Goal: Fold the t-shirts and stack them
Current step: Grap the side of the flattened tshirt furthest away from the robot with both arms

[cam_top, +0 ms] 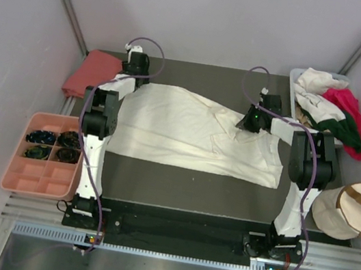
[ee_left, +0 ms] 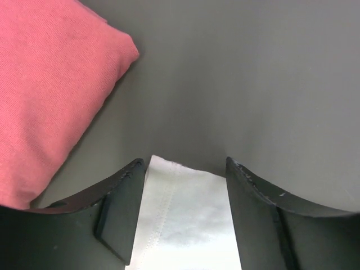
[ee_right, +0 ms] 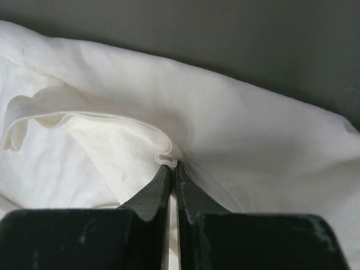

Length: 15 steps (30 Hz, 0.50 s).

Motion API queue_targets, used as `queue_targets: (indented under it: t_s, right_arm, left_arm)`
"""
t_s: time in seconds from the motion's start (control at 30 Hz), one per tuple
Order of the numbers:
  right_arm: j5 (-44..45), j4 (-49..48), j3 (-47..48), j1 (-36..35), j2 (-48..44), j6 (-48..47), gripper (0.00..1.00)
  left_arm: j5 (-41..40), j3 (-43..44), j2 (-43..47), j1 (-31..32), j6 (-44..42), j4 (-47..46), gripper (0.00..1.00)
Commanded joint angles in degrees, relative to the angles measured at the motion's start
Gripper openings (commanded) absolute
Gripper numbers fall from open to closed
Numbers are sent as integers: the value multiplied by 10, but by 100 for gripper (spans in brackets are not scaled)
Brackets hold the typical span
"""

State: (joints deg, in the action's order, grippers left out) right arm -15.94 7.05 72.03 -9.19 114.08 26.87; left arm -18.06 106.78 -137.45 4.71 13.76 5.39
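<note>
A large cream-white t-shirt (cam_top: 188, 133) lies spread across the dark table. My left gripper (cam_top: 135, 65) is at its far left corner. In the left wrist view that gripper (ee_left: 184, 163) stands open, and the shirt's stitched hem corner (ee_left: 185, 214) lies between the two fingers. My right gripper (cam_top: 252, 121) is over the shirt's right part. In the right wrist view it (ee_right: 173, 164) is shut on a small pinched fold of the cream cloth (ee_right: 253, 129). A folded salmon-pink t-shirt (cam_top: 92, 73) (ee_left: 50, 84) lies just left of the left gripper.
A clear bin (cam_top: 295, 78) at the back right holds a heap of white, magenta and dark green shirts (cam_top: 333, 112). A pink compartment tray (cam_top: 41, 180) sits at the left edge. A round beige pouch (cam_top: 352, 209) rests at the right.
</note>
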Motion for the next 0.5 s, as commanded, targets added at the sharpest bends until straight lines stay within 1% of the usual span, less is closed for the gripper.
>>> queue_targets:
  t_s: [0.0,0.1,0.17,0.47]
  right_arm:
    - [-4,-1,1,1,-14,2,0]
    - [-5,-2,0,1,-13,1,0]
    - [-5,0,0,1,-11,1,0]
    - [-8,-1,3,1,-9,3,0]
  left_arm:
    - [0,25,-4,-7,-1,-6,61]
    - [-1,25,-5,-8,-2,-5,49]
    - [-4,25,-6,-9,-2,-3,45]
    - [-15,-7,10,-12,-7,-1,44]
